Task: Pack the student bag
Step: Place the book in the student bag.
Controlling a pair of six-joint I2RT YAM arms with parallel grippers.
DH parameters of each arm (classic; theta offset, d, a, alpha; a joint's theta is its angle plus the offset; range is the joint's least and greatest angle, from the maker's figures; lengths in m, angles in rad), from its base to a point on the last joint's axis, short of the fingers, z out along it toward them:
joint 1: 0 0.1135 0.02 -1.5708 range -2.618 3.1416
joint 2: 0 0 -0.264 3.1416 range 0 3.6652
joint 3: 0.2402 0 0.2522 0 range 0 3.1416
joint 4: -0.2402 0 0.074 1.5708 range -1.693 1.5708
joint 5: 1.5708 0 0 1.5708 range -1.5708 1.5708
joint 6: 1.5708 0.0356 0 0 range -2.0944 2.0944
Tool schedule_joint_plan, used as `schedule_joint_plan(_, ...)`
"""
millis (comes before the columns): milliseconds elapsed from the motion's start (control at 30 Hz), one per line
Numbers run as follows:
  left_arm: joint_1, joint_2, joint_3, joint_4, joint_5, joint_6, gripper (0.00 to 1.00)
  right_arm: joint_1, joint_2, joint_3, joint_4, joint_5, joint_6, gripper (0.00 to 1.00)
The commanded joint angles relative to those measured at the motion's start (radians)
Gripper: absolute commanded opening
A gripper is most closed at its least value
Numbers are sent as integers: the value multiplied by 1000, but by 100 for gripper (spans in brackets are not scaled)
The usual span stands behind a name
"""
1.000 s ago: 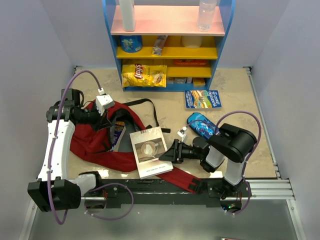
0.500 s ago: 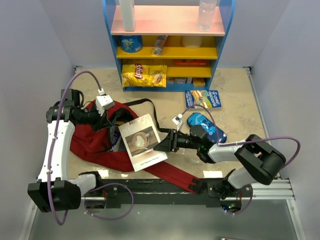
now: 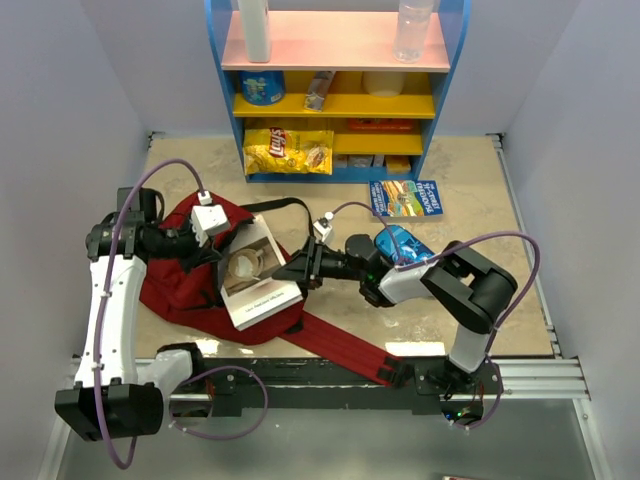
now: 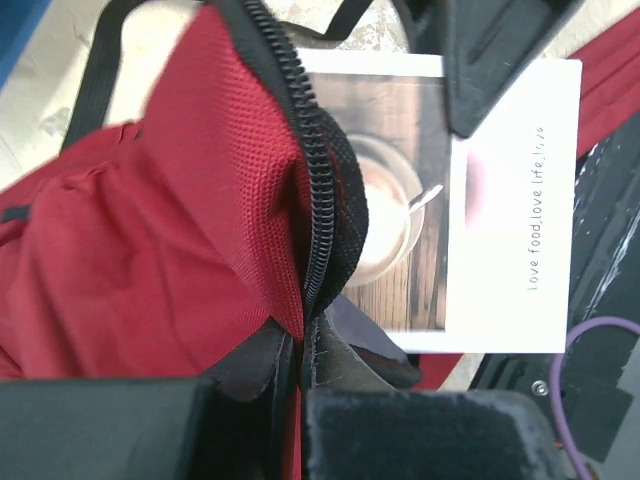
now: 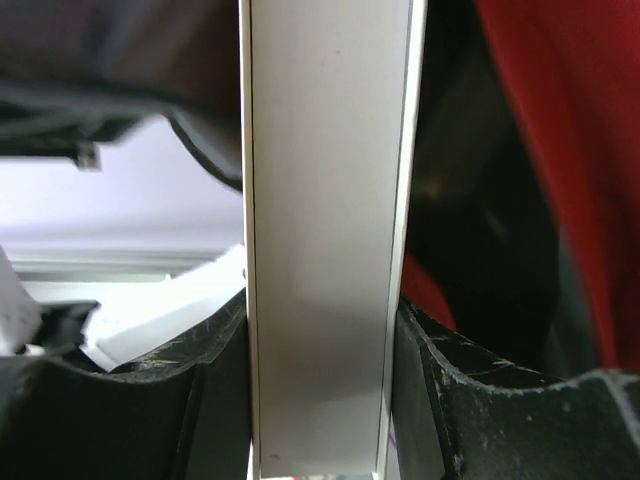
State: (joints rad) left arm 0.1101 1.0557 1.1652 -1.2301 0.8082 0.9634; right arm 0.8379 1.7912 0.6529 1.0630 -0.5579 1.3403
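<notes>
The bag [image 3: 175,290] lies slumped on the left side of the desk [image 3: 470,180], with one red strap [image 3: 340,345] trailing toward the near rail. The left pincer [image 4: 300,395] is clenched on the fabric by the zip at the bag's mouth. From above its tips are lost against the dark lining. The right pincer [image 3: 290,270] reaches in from the right, grasping a white book [image 3: 250,280] by its right edge. The book is tilted, and its left part sits at the bag's opening. I cannot tell how far inside it goes, as the zip edge covers part of the coffee-cup cover. The right wrist view shows only the book's pale edge between two dark fingers [image 5: 200,400], with blurred red beyond. A blue pencil case [image 3: 400,243] is half hidden behind the right arm. A booklet [image 3: 405,197] lies near the far shelf [image 3: 340,105], its print too small to read.
</notes>
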Motion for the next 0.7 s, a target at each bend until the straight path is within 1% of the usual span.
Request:
schedule_joint_plan(0, -4, -42, 4, -64, 124, 112, 0, 12, -61, 129, -33, 132, 22, 30)
schedule_joint_plan(67, -6, -45, 2, -86, 128, 133, 0, 26, -82, 181, -177, 196, -9, 30)
schedule_joint_plan(100, -6, -49, -1, -86, 129, 136, 0, 32, -98, 197, -219, 278, -33, 30)
schedule_joint_plan(167, -7, -62, -5, -86, 134, 141, 0, 58, -95, 253, -305, 341, -50, 30)
schedule_joint_plan(267, -13, -77, -9, -86, 132, 144, 0, 93, -63, 310, -362, 459, -50, 29)
schedule_joint_plan(333, -18, -85, -12, -86, 131, 147, 0, 110, -29, 330, -370, 528, -38, 28)
schedule_joint_plan(400, -23, -89, -15, -88, 125, 146, 0, 115, -1, 359, -376, 555, -30, 28)
schedule_joint_plan(433, -24, -95, -15, -86, 123, 149, 0, 115, 32, 372, -386, 555, -29, 28)
schedule_joint_plan(533, -24, -103, -13, -86, 124, 167, 0, 121, 100, 474, -426, 446, -35, 27)
schedule_joint_plan(567, -24, -100, -9, -85, 128, 176, 0, 131, 121, 482, -431, 400, -46, 26)
schedule_joint_plan(633, -24, -88, -2, -78, 134, 170, 0, 159, 116, 470, -448, 395, -87, 21)
schedule_joint_plan(667, -24, -82, 2, -81, 137, 169, 0, 165, 112, 464, -460, 363, -98, 18)
